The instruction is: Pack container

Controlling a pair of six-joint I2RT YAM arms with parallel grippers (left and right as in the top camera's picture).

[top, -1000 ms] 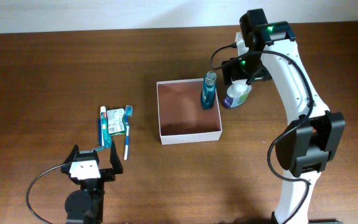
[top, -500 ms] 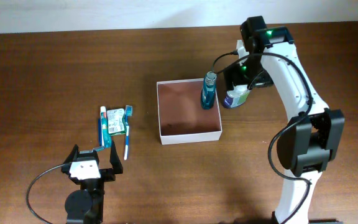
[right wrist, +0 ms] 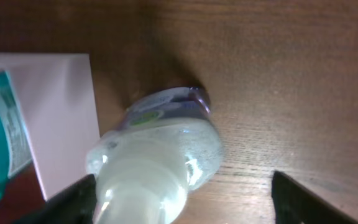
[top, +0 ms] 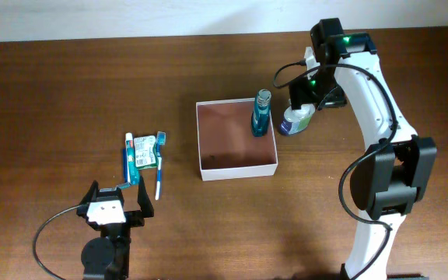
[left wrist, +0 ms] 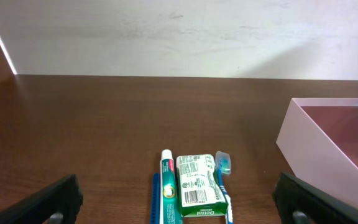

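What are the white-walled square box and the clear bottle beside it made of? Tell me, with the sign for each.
The shallow square white-walled box looks like thin matte cardboard: flat, crisp walls without gloss; thin plastic is possible. The clear round bottle looks like glossy translucent plastic: highlights on its shoulder, pale contents showing through.

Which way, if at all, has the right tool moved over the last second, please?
Yes. In the overhead view the right tool has shifted slightly rightward, away from the container, and is still over the clear bottle.
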